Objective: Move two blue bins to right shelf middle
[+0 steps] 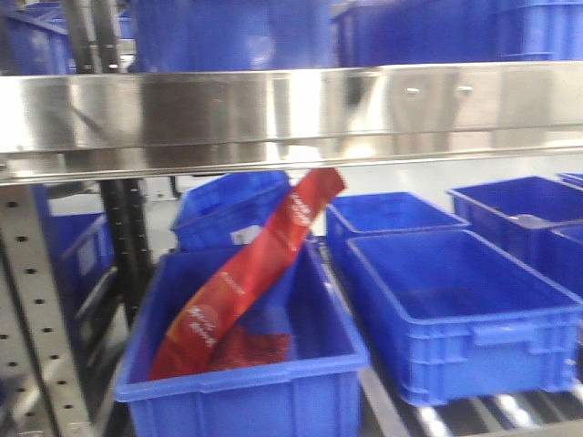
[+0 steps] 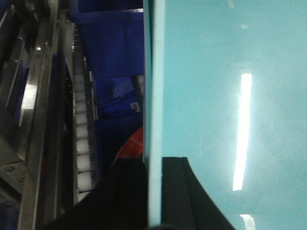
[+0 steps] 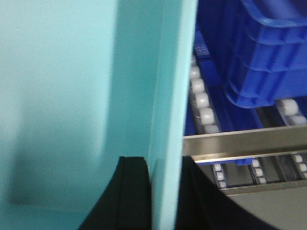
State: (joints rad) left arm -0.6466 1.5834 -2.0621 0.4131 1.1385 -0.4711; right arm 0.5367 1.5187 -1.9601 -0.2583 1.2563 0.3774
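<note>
Front view only: a steel shelf beam (image 1: 291,114), royal-blue bins (image 1: 460,309) on the rack, and a red packet (image 1: 246,278) leaning in the nearest one; neither arm nor any aqua bin appears there. Left wrist view: the left gripper (image 2: 154,191) has 2 black fingers closed on the rim of an aqua bin (image 2: 230,96), beside a roller track (image 2: 82,139). Right wrist view: the right gripper (image 3: 165,191) likewise pinches an aqua wall (image 3: 72,96), with rollers (image 3: 201,100) alongside. Whether both walls belong to 1 bin cannot be told.
</note>
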